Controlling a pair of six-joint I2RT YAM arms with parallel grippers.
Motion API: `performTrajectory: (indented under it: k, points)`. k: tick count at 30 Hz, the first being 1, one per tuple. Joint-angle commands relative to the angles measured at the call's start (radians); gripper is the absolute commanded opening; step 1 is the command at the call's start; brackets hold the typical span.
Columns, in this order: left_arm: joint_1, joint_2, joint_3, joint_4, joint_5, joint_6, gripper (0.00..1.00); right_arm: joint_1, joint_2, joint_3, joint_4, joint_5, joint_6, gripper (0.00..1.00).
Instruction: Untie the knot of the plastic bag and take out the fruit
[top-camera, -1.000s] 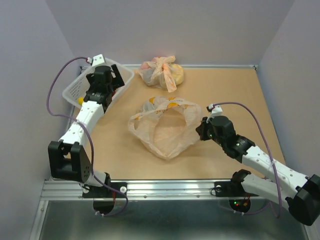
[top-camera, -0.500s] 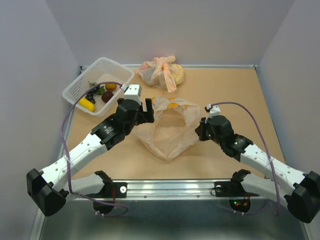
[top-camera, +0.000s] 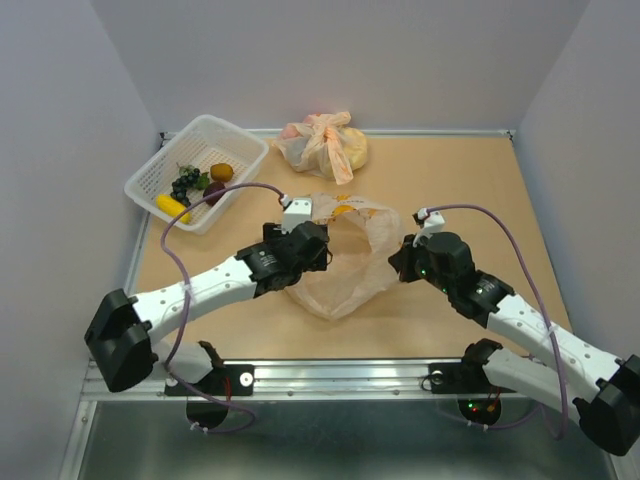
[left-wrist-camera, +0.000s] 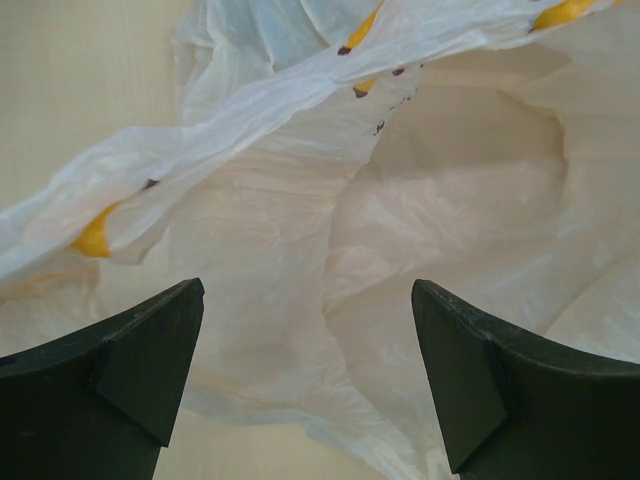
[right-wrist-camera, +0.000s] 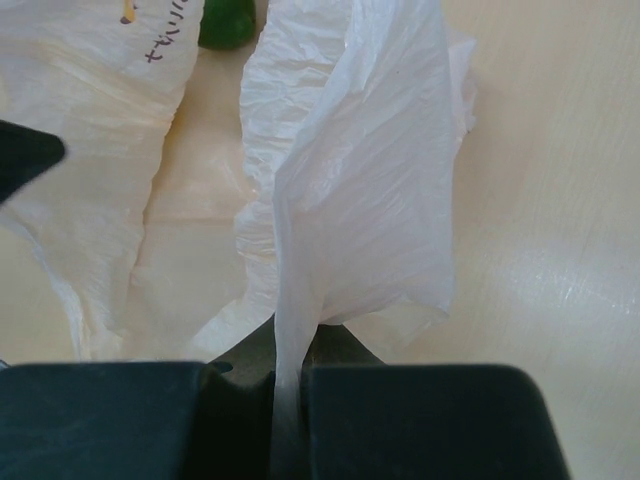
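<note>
The pale peach plastic bag (top-camera: 345, 270) lies open and slack in the middle of the table; no knot shows on it. My left gripper (top-camera: 320, 248) hovers open and empty over the bag's left side; in the left wrist view the crinkled bag (left-wrist-camera: 400, 200) fills the space between its fingers (left-wrist-camera: 130, 370). My right gripper (top-camera: 400, 262) is shut on the bag's right edge, which stands up from its jaws as a fold (right-wrist-camera: 350, 180). A green fruit (right-wrist-camera: 225, 22) peeks out beyond the bag. Grapes (top-camera: 185, 182), kiwi (top-camera: 221, 172), plum (top-camera: 214, 192) and a yellow banana (top-camera: 172, 208) lie in the basket.
The white basket (top-camera: 245, 150) stands at the back left. A second knotted peach bag with a yellow lump (top-camera: 325, 143) sits at the back middle. Grey walls close in the table on the left, back and right.
My left arm has swung from over the basket to the right and down onto the bag's left side, jaws open. My right gripper has stayed shut on the bag's edge.
</note>
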Motion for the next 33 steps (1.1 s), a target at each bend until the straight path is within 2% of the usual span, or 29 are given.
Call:
performTrajectory:
  k: [1, 6, 9, 11, 13, 15, 16, 18, 19, 20, 25, 28, 33]
  points:
    - [-0.033, 0.159, 0.065, -0.067, -0.136, -0.092, 0.96, 0.004, -0.027, 0.003, 0.037, -0.036, 0.019, 0.01]
    - [-0.038, 0.340, 0.108, -0.153, -0.302, -0.314, 0.96, 0.004, -0.012, -0.004, 0.054, -0.045, 0.011, 0.00]
    - [-0.036, 0.451, 0.144, -0.208, -0.342, -0.392, 0.97, 0.004, 0.000, -0.004, 0.075, -0.049, 0.011, 0.00]
    - [-0.038, 0.511, 0.171, -0.224, -0.363, -0.435, 0.95, 0.004, -0.001, -0.006, 0.083, -0.062, 0.013, 0.01]
    - [-0.038, 0.528, 0.171, -0.199, -0.372, -0.440, 0.89, 0.004, -0.012, -0.021, 0.092, -0.053, 0.016, 0.00]
    - [-0.036, 0.526, 0.168, -0.176, -0.356, -0.452, 0.71, 0.004, -0.032, -0.029, 0.104, -0.051, 0.027, 0.00]
    - [-0.038, 0.519, 0.173, -0.176, -0.348, -0.458, 0.55, 0.002, -0.040, -0.029, 0.104, -0.053, 0.025, 0.00]
    - [-0.038, 0.482, 0.164, -0.150, -0.333, -0.443, 0.38, 0.004, -0.064, -0.029, 0.103, -0.059, 0.024, 0.00]
    - [-0.039, 0.468, 0.158, -0.143, -0.325, -0.439, 0.08, 0.004, -0.075, -0.030, 0.104, -0.062, 0.021, 0.01]
    - [-0.041, 0.439, 0.156, -0.135, -0.317, -0.429, 0.00, 0.004, -0.086, -0.032, 0.103, -0.059, 0.014, 0.00]
    - [-0.102, 0.365, 0.189, -0.182, -0.331, -0.411, 0.00, 0.004, -0.095, -0.038, 0.103, -0.033, 0.004, 0.00]
    - [-0.151, 0.334, 0.251, -0.300, -0.377, -0.425, 0.00, 0.005, -0.084, -0.043, 0.103, -0.037, 0.013, 0.01]
    - [-0.202, 0.285, 0.446, -0.512, -0.418, -0.438, 0.00, 0.004, -0.057, -0.053, 0.109, 0.003, 0.027, 0.01]
